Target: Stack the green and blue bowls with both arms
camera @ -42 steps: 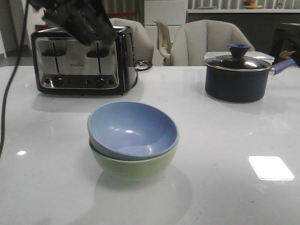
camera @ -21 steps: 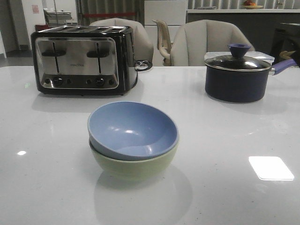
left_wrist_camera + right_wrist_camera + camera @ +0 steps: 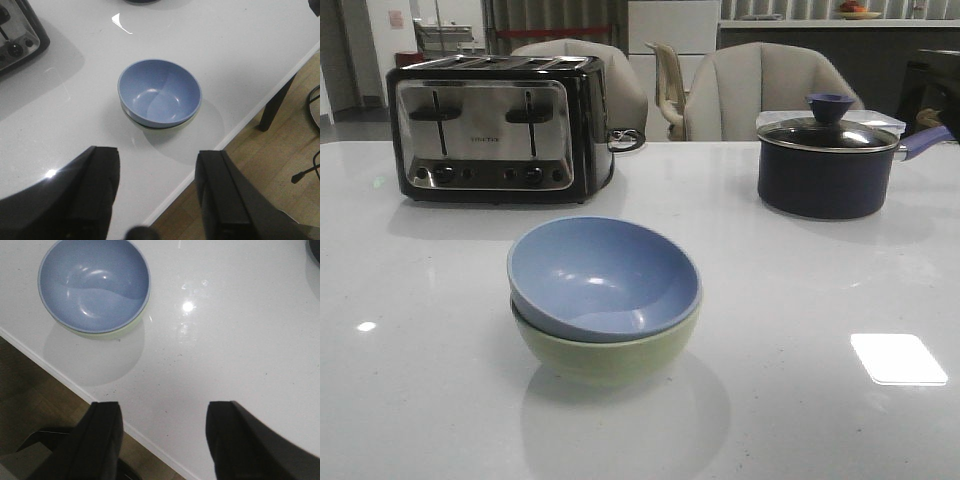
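The dusty blue bowl [image 3: 603, 275] sits nested inside the pale green bowl [image 3: 605, 358] in the middle of the white table. The stack also shows in the left wrist view, blue bowl [image 3: 160, 96] over a thin green rim [image 3: 150, 127], and in the right wrist view, blue bowl [image 3: 94, 284] over a green edge [image 3: 127, 327]. My left gripper [image 3: 157, 172] is open and empty, high above the table's front edge, well away from the bowls. My right gripper [image 3: 164, 427] is open and empty, also over the front edge. Only a bit of my right arm shows in the front view, at the right edge.
A chrome and black toaster [image 3: 495, 125] stands at the back left. A dark navy lidded saucepan [image 3: 830, 160] stands at the back right. Chairs [image 3: 765, 90] stand behind the table. The table edge [image 3: 240, 125] and wooden floor show below both wrists.
One second ago the left arm hung in front of the toaster at the upper left of the front view; it has withdrawn out of that view. The stacked bowls have not moved.
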`<state>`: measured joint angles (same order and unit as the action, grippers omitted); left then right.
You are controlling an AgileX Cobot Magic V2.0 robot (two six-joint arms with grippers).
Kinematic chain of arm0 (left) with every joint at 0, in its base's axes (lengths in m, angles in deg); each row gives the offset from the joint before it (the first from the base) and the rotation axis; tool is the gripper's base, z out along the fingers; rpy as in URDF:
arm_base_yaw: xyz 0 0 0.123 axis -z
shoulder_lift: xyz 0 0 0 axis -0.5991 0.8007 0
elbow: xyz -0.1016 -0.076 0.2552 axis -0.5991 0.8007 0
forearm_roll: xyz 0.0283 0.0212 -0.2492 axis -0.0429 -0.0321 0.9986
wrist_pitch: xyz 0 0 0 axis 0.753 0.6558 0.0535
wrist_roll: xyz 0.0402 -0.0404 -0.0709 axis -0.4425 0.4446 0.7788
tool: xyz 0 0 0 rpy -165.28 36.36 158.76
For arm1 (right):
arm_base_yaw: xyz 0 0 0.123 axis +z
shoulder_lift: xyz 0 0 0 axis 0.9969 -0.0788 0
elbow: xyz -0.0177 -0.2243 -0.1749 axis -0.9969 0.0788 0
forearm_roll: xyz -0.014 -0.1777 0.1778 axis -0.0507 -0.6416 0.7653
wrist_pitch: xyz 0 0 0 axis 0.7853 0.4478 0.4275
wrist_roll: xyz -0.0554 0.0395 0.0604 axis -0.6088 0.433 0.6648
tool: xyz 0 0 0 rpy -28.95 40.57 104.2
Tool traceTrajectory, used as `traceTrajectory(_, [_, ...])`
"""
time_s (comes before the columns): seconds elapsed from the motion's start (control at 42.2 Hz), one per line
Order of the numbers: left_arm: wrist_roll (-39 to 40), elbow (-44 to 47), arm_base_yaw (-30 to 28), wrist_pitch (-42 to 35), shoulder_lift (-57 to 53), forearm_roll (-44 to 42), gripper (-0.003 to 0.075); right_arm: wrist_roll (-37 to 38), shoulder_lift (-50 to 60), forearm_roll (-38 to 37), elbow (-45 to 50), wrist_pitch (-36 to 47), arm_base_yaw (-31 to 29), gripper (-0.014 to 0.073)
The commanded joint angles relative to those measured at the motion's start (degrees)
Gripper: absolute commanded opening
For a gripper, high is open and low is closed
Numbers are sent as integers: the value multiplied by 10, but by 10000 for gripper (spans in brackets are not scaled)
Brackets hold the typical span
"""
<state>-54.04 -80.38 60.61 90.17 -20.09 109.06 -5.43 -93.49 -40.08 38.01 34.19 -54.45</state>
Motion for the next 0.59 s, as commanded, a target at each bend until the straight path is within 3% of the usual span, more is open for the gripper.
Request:
traceTrajectory(0.0, [0,-6,4,-39,-3,15,417,-7,4,-6,-13,39,0,484])
traceTrajectory(0.095, [0,-5,4,-44,-3,15,411,-7,4,-6,-13,39,0,481])
traceTrajectory(0.166, [0,-5,4,-48,-3,15,370,-7,4,-7,-13,39,0,423])
traceTrajectory(0.403, [2,4,4,-67,-3,15,123,-7,4,-7,-13,39,0,53])
traceTrajectory(0.569, [65,6,3,-83,-3,-36,102,-7,4,-7,-13,40,0,43])
